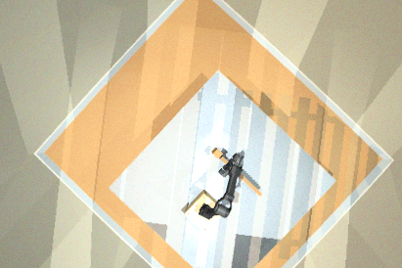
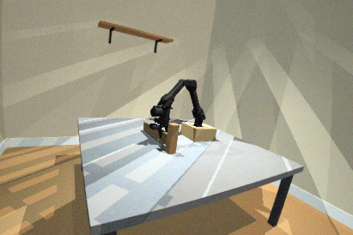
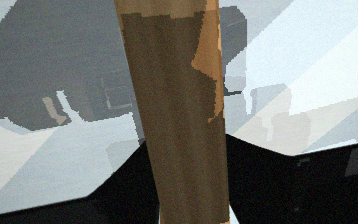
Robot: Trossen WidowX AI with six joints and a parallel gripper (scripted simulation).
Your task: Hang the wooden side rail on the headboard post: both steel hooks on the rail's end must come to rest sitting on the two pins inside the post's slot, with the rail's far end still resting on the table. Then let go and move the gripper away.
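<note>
The wooden side rail (image 1: 253, 188) (image 2: 147, 127) lies low across the table, one end close to the upright headboard post (image 1: 216, 153) (image 2: 172, 142). In the wrist view the rail (image 3: 175, 100) runs between the fingers. My gripper (image 1: 232, 165) (image 2: 161, 129) (image 3: 179, 135) is shut on the rail, near its post-side end. The rail's far end appears to be at table level. The arm covers part of the rail in the top and exterior views. The steel hooks, slot and pins cannot be made out, so whether the hooks sit on the pins cannot be told.
The arm's base stands on a light wooden box (image 1: 194, 204) (image 2: 193, 132), beside the rail. The table (image 1: 148, 166) (image 2: 134, 197) carries strong stripes of light and shadow. A wooden handrail (image 2: 134, 32) with black brackets is on the wall, far behind the table.
</note>
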